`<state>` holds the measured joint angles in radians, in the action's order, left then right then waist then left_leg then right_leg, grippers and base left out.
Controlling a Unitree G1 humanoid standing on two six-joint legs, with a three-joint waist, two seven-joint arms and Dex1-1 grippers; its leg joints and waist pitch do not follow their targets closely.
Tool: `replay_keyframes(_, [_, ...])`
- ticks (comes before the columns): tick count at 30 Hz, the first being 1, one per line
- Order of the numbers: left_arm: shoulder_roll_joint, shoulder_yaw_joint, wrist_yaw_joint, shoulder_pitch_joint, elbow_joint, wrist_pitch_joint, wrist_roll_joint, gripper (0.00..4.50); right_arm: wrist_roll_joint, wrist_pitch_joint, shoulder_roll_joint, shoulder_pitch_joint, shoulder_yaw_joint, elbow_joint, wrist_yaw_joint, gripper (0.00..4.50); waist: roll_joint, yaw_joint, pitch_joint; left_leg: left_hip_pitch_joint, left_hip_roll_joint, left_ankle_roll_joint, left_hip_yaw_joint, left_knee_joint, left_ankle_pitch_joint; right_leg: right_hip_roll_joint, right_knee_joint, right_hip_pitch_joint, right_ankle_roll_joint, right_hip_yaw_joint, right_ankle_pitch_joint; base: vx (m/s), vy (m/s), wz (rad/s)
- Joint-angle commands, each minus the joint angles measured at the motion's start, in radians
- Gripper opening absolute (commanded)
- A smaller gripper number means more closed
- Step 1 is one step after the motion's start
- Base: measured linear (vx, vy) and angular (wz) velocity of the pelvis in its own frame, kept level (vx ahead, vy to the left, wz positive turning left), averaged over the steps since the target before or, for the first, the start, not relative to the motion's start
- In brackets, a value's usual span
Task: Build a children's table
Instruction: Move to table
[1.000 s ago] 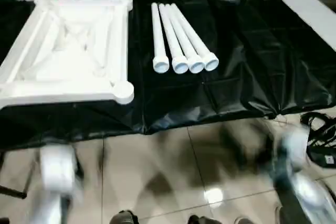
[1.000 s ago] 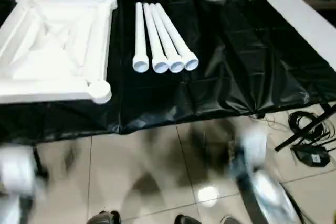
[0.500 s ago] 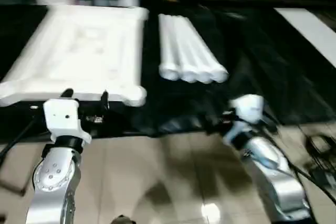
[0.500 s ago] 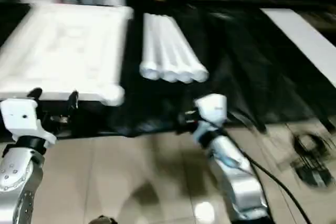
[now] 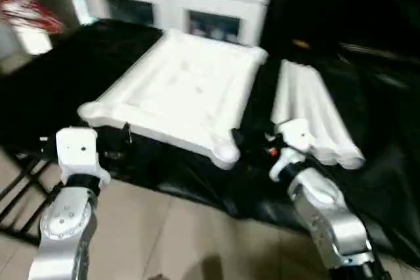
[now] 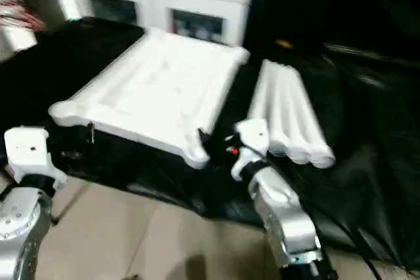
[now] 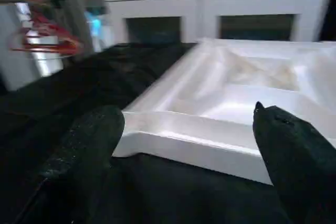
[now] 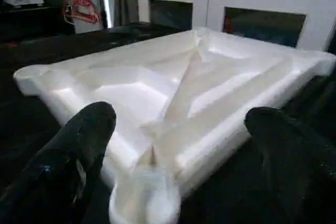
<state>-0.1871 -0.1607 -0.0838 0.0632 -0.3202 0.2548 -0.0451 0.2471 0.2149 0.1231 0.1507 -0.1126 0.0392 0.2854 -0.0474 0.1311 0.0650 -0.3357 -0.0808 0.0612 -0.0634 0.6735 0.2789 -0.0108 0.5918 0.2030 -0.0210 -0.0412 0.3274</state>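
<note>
The children's table lies in parts on a black sheet. Its white top (image 5: 180, 86) rests upside down, ribs up, with round corner sockets. Several white legs (image 5: 308, 113) lie side by side just right of it. My left gripper (image 7: 189, 116) stands open in front of the top's near-left edge, apart from it. My right gripper (image 8: 178, 114) is open too, its fingers (image 5: 239, 137) either side of the near-right corner socket (image 8: 147, 203), with nothing held.
A white cabinet with glass doors (image 5: 177, 4) stands behind the table top. The black sheet (image 5: 374, 96) stretches to the right. Red hangers (image 5: 26, 11) hang at the far left. Tiled floor (image 5: 164, 227) and a black stand's legs (image 5: 20, 188) lie below the near edge.
The camera has swung, shifting the whole picture. Both arms have risen from the bottom edge and reached forward to the table top's near edge; the grippers stay open.
</note>
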Motion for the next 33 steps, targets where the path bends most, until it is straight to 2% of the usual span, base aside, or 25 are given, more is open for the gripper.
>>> replay_keyframes(1, [-0.011, -0.01, -0.014, -0.012, 0.037, 0.002, 0.001, 4.46, 0.029, 0.036, -0.021, -0.019, 0.034, 0.019, -0.036, 4.5, 0.053, 0.02, -0.047, -0.002, -0.078, -0.033, -0.004, -0.119, -0.083, 0.097, -0.123, -0.039, -0.164, -0.027, 0.185, 0.178, 0.058, 0.22])
replay_keyframes(2, [-0.015, -0.009, -0.022, -0.014, 0.045, 0.001, 0.001, 4.46, 0.029, 0.036, -0.024, -0.028, 0.048, 0.024, -0.047, 4.5, 0.084, -0.03, -0.061, 0.103, -0.16, 0.059, 0.113, -0.191, 0.094, 0.018, 0.027, 0.078, -0.053, 0.072, 0.131, 0.191, 0.131, 0.08])
replay_keyframes(3, [-0.018, -0.009, -0.026, -0.016, 0.05, 0.001, 0.002, 4.46, 0.027, 0.035, -0.024, -0.038, 0.059, 0.031, -0.056, 4.5, 0.084, -0.03, -0.061, 0.103, -0.16, 0.059, 0.113, -0.191, 0.094, 0.018, 0.027, 0.078, -0.053, 0.072, 0.131, 0.216, 0.121, 0.03])
replay_keyframes(4, [-0.022, -0.01, -0.031, -0.018, 0.057, 0.0, 0.001, 4.46, 0.026, 0.032, -0.026, -0.052, 0.07, 0.04, -0.067, 4.5, 0.082, -0.038, -0.102, 0.176, -0.184, 0.227, 0.159, -0.143, 0.125, 0.044, 0.156, 0.19, 0.066, 0.094, 0.095, 0.216, 0.121, 0.03])
replay_keyframes(6, [-0.032, -0.008, -0.043, -0.019, 0.061, 0.001, -0.004, 4.46, 0.003, 0.013, -0.03, -0.071, 0.083, 0.044, -0.099, 4.5, 0.061, -0.038, -0.089, 0.133, -0.165, 0.265, 0.114, -0.149, 0.012, 0.054, 0.181, 0.234, 0.097, 0.102, -0.006, 0.193, 0.075, 0.03])
replay_keyframes(7, [-0.05, -0.002, -0.066, -0.014, 0.058, 0.005, -0.015, 4.46, -0.006, 0.021, -0.03, -0.104, 0.089, 0.067, -0.117, 4.5, 0.046, -0.048, -0.074, 0.118, -0.196, 0.121, -0.019, -0.183, 0.001, 0.076, 0.171, 0.266, 0.055, 0.113, -0.133, 0.182, 0.069, 0.02])
replay_keyframes(9, [-0.058, 0.004, -0.082, -0.015, 0.057, 0.009, -0.023, 4.46, 0.003, 0.041, -0.024, -0.125, 0.09, 0.093, -0.111, 4.5, 0.045, -0.041, -0.058, 0.099, -0.198, 0.083, -0.056, -0.205, 0.063, 0.08, 0.151, 0.254, 0.017, 0.12, -0.173, 0.178, -0.049, -0.42])
replay_keyframes(10, [-0.061, 0.022, -0.102, -0.025, 0.062, 0.007, -0.028, 4.46, 0.016, 0.056, -0.014, -0.149, 0.1, 0.121, -0.101, 4.5, 0.011, -0.036, -0.033, 0.106, -0.171, -0.004, -0.169, -0.232, 0.399, 0.1, 0.048, 0.225, -0.107, 0.094, -0.086, 0.17, -0.082, -0.56])
replay_keyframes(11, [-0.061, 0.022, -0.102, -0.025, 0.062, 0.007, -0.028, 4.46, 0.016, 0.056, -0.014, -0.149, 0.1, 0.121, -0.101, 4.5, -0.064, -0.007, -0.039, 0.164, -0.014, -0.042, -0.214, -0.012, 0.44, 0.082, -0.134, 0.215, -0.119, -0.038, 0.405, 0.25, -0.118, -0.38])
replay_keyframes(12, [-0.062, 0.045, -0.134, -0.031, 0.073, -0.007, -0.04, 4.46, 0.02, 0.074, 0.002, -0.197, 0.108, 0.175, -0.089, 4.5, 0.002, 0.012, -0.027, 0.165, 0.003, -0.025, -0.162, 0.033, 0.392, 0.177, -0.171, 0.173, -0.173, -0.121, 0.646, 0.282, -0.073, -0.32])
replay_keyframes(14, [-0.056, 0.067, -0.168, -0.035, 0.086, -0.025, -0.054, 4.46, 0.01, 0.087, 0.024, -0.25, 0.111, 0.236, -0.082, 4.5, -0.01, 0.055, -0.043, 0.052, 0.021, -0.138, -0.055, 0.083, 0.184, 0.134, -0.099, 0.046, -0.31, -0.256, 0.604, 0.255, -0.042, -0.4])
replay_keyframes(17, [-0.031, 0.114, -0.173, -0.045, 0.093, -0.028, -0.041, 4.46, 0.024, 0.098, 0.06, -0.293, 0.148, 0.286, -0.072, 4.5, 0.016, 0.038, -0.043, -0.001, 0.0, -0.123, 0.022, 0.111, 0.033, 0.137, -0.091, 0.066, -0.358, -0.229, 0.217, 0.191, 0.002, -0.18])
replay_keyframes(19, [0.015, 0.129, -0.181, -0.061, 0.104, -0.05, -0.079, 4.46, 0.052, 0.135, 0.055, -0.353, 0.188, 0.372, -0.103, 4.5, 0.075, 0.019, -0.049, -0.044, -0.024, -0.128, 0.048, 0.036, -0.082, 0.09, -0.086, 0.081, -0.287, -0.168, 0.149, 0.136, 0.061, 0.07])
replay_keyframes(20, [0.034, 0.148, -0.17, -0.065, 0.106, -0.04, -0.074, 4.46, 0.053, 0.139, 0.064, -0.364, 0.208, 0.374, -0.103, 4.5, 0.146, -0.021, -0.051, 0.01, -0.134, -0.088, 0.1, -0.121, -0.043, 0.012, 0.0, 0.158, -0.097, -0.05, 0.11, 0.119, 0.12, 0.07])
replay_keyframes(21, [0.036, 0.163, -0.166, -0.065, 0.109, -0.027, -0.062, 4.46, 0.039, 0.138, 0.064, -0.37, 0.206, 0.375, -0.111, 4.5, 0.132, -0.042, -0.05, 0.025, -0.211, -0.035, 0.139, -0.147, -0.027, 0.031, 0.073, 0.2, -0.053, -0.014, 0.066, 0.142, 0.125, 0.18])
replay_keyframes(23, [0.035, 0.184, -0.186, -0.058, 0.102, -0.032, -0.067, 4.46, 0.035, 0.155, 0.06, -0.376, 0.185, 0.397, -0.117, 4.5, 0.117, -0.063, -0.08, 0.057, -0.148, 0.15, 0.108, -0.071, -0.489, 0.101, 0.083, 0.237, 0.001, 0.022, -0.237, 0.149, 0.11, 0.18])
replay_keyframes(24, [0.031, 0.183, -0.19, -0.058, 0.105, -0.038, -0.066, 4.46, 0.034, 0.163, 0.057, -0.373, 0.168, 0.405, -0.116, 4.5, 0.101, -0.073, -0.085, 0.044, -0.095, 0.195, 0.09, -0.04, -0.634, 0.112, 0.057, 0.231, 0.002, 0.021, -0.344, 0.085, 0.1, -0.16])
replay_keyframes(25, [0.035, 0.196, -0.183, -0.061, 0.113, -0.046, -0.055, 4.46, 0.034, 0.173, 0.067, -0.365, 0.161, 0.407, -0.107, 4.5, 0.117, -0.077, -0.092, 0.068, -0.071, 0.143, -0.006, -0.007, -0.66, 0.115, 0.034, 0.255, -0.001, 0.007, -0.382, 0.085, 0.1, -0.16])
replay_keyframes(26, [0.026, 0.188, -0.179, -0.057, 0.12, -0.056, -0.048, 4.46, 0.012, 0.181, 0.062, -0.349, 0.136, 0.404, -0.117, 4.5, 0.028, -0.041, -0.094, -0.099, -0.016, 0.07, -0.015, 0.089, -0.124, 0.274, -0.058, 0.101, -0.066, -0.192, -0.47, 0.041, 0.108, -0.44])
replay_keyframes(27, [0.021, 0.188, -0.166, -0.057, 0.123, -0.063, -0.029, 4.46, 0.005, 0.187, 0.06, -0.336, 0.13, 0.396, -0.121, 4.5, 0.035, -0.011, -0.111, -0.111, -0.033, 0.005, 0.015, 0.134, 0.026, 0.324, -0.056, 0.09, -0.096, -0.254, -0.541, 0.025, 0.135, -0.51])
replay_keyframes(28, [0.012, 0.185, -0.148, -0.054, 0.124, -0.082, -0.001, 4.46, 0.001, 0.196, 0.056, -0.318, 0.124, 0.386, -0.125, 4.5, 0.015, -0.03, -0.086, -0.108, -0.006, -0.092, 0.025, 0.143, 0.132, 0.248, -0.063, 0.115, -0.124, -0.238, -0.534, 0.025, 0.135, -0.51])
replay_keyframes(29, [0.011, 0.176, -0.144, -0.049, 0.116, -0.076, 0.005, 4.46, -0.002, 0.206, 0.061, -0.296, 0.117, 0.378, -0.121, 4.5, 0.026, -0.056, -0.069, -0.078, -0.011, -0.11, 0.042, 0.04, -0.018, 0.198, -0.051, 0.117, -0.156, -0.089, -0.516, 0.004, 0.121, -0.46])
replay_keyframes(30, [0.011, 0.173, -0.143, -0.048, 0.112, -0.074, 0.005, 4.46, -0.002, 0.209, 0.063, -0.289, 0.116, 0.375, -0.118, 4.5, 0.046, -0.065, -0.068, -0.048, -0.014, -0.122, 0.036, -0.02, -0.083, 0.14, -0.063, 0.135, -0.162, -0.04, -0.383, -0.006, 0.102, -0.22])
replay_keyframes(31, [0.025, 0.137, -0.13, -0.03, 0.083, -0.053, -0.021, 4.46, -0.003, 0.232, 0.079, -0.217, 0.113, 0.334, -0.099, 4.5, 0.115, -0.115, -0.051, -0.024, -0.118, -0.163, 0.085, -0.178, 0.111, 0.015, 0.012, 0.155, -0.1, 0.035, -0.055, -0.006, 0.102, -0.22])
replay_keyframes(33, [0.042, 0.113, -0.118, -0.026, 0.074, -0.03, -0.055, 4.46, -0.002, 0.226, 0.09, -0.179, 0.12, 0.305, -0.085, 4.5, 0.126, -0.141, -0.068, -0.002, -0.184, -0.212, 0.134, -0.189, 0.191, 0.05, 0.052, 0.158, -0.064, 0.051, -0.069, -0.038, 0.085, 0.02])
